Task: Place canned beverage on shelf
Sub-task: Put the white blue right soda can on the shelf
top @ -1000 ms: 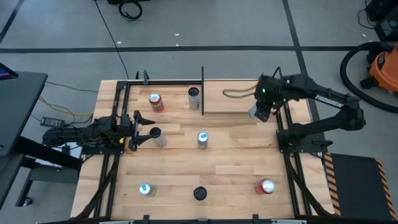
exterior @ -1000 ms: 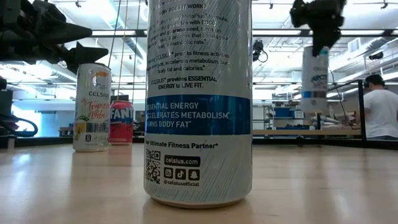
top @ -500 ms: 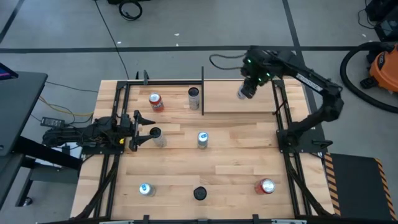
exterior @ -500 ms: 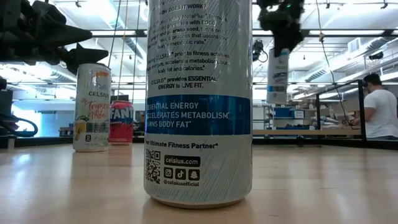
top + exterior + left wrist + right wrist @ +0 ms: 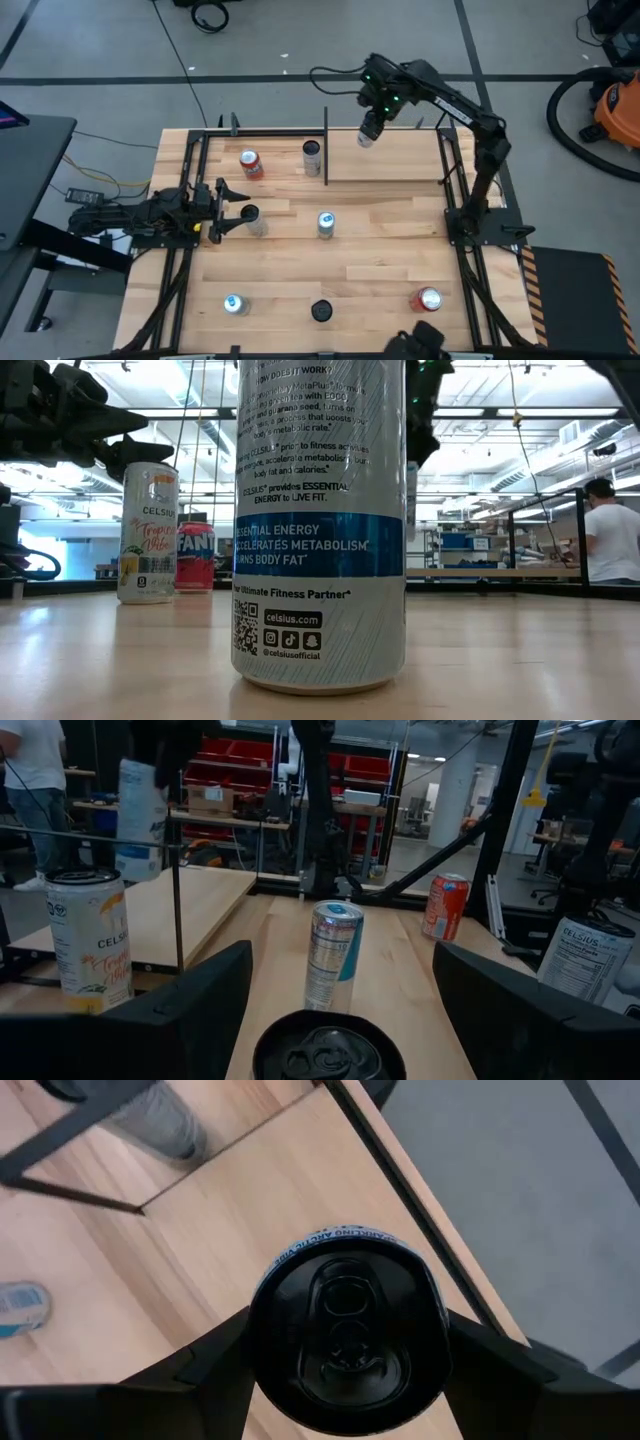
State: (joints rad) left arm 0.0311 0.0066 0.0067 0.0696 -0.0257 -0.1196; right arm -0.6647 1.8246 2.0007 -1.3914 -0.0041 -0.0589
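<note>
A can [image 5: 367, 136] with a black top is held by the right gripper [image 5: 369, 128], its jaws closed on the can's two sides. In the right wrist view the can's black lid [image 5: 347, 1332] sits between the two dark fingers [image 5: 215, 1360], with pale wood below it. In the high view the can is seen over the far edge of the shelf [image 5: 400, 165], close to the shelf's back corner by the upright black rod [image 5: 326, 145]. The can seems to be held up in the air, not yet set down.

The step in hand is judged to be the setting down. The can should be kept straight up and brought a little more over the middle of the panel, so that it is not left near the rim where it could tip off. It should be lowered slowly until its bottom is flat on the wood. Only then should the jaws be opened, and the gripper should be lifted straight up so the can is not knocked.

The silver can [image 5: 312, 156] just beside the rod should not be bumped.

The left gripper [image 5: 232, 209] waits at the left side of the bench [image 5: 380, 270], its jaws open near a can with a black top [image 5: 320, 1050].
</note>
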